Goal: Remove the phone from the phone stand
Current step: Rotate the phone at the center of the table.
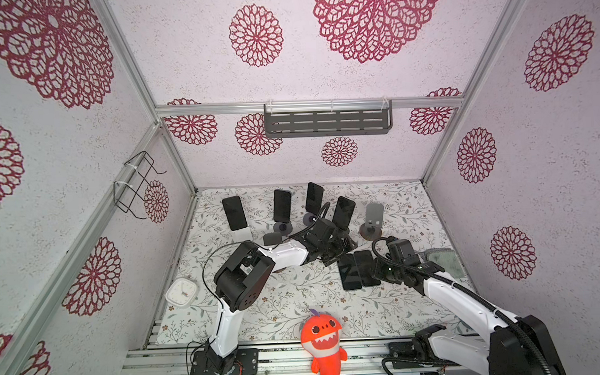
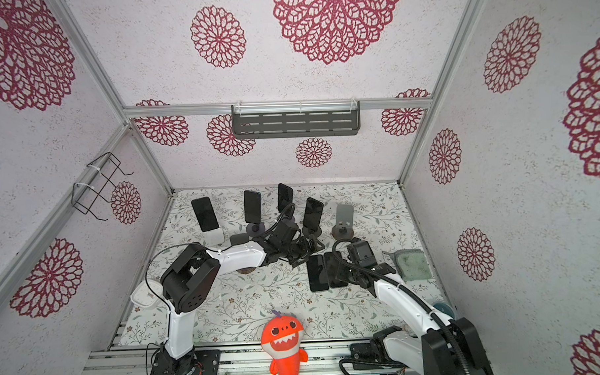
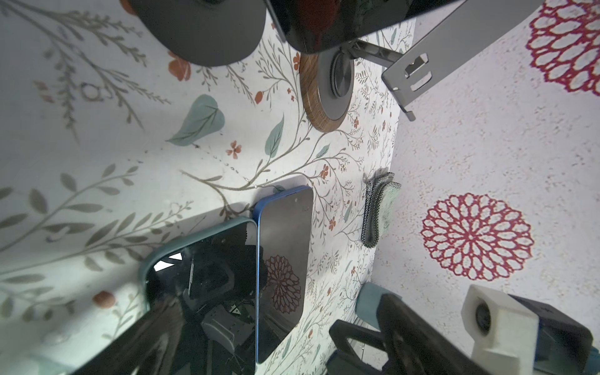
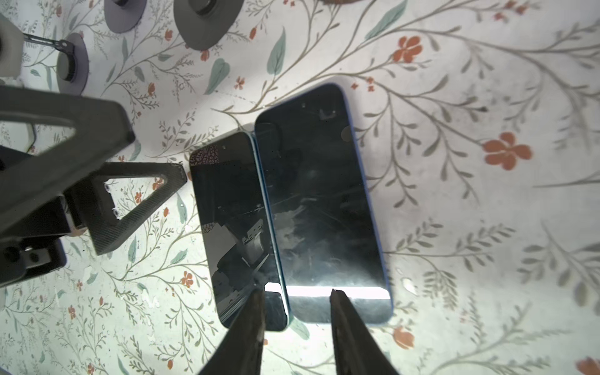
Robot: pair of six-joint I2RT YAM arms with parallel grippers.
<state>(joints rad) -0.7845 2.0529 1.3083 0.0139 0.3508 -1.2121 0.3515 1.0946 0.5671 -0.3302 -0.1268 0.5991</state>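
Note:
Several dark phones lean upright on stands along the back of the table; the nearest one (image 1: 343,212) (image 2: 312,213) stands just behind my left gripper (image 1: 342,250) (image 2: 307,251). That gripper is open and empty, its fingers (image 4: 139,194) spread wide beside two phones lying flat, a pale-edged one (image 4: 233,227) (image 3: 207,292) and a blue-edged one (image 4: 321,207) (image 3: 285,253). My right gripper (image 4: 296,293) (image 1: 377,271) hangs over the near ends of these two, straddling their seam, open with nothing between its fingers. An empty grey stand (image 1: 373,216) (image 3: 438,48) is at the right end of the row.
A folded cloth (image 1: 445,259) (image 3: 380,211) lies by the right wall. A white clock (image 1: 181,292) sits at the left edge and an orange shark plush (image 1: 323,342) at the front rail. A dark phone stand is behind the left arm.

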